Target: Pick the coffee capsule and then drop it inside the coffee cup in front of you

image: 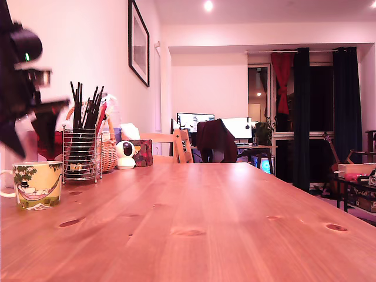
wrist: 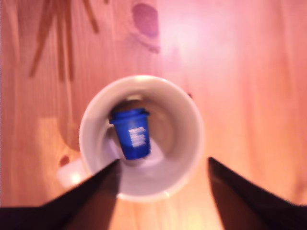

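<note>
Wrist view is showing us the capsule [wrist: 132, 134] lying inside the cup [wrist: 192, 139] — the drop looks done. Our gripper [wrist: 162, 175] is hanging above, jaws wide and empty. Next we are only needing to lift away.

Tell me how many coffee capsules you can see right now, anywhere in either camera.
1. The blue coffee capsule lies inside the coffee cup, seen from the wrist view. The exterior view shows none on the table, though the cup wall and holder could hide others.
</note>
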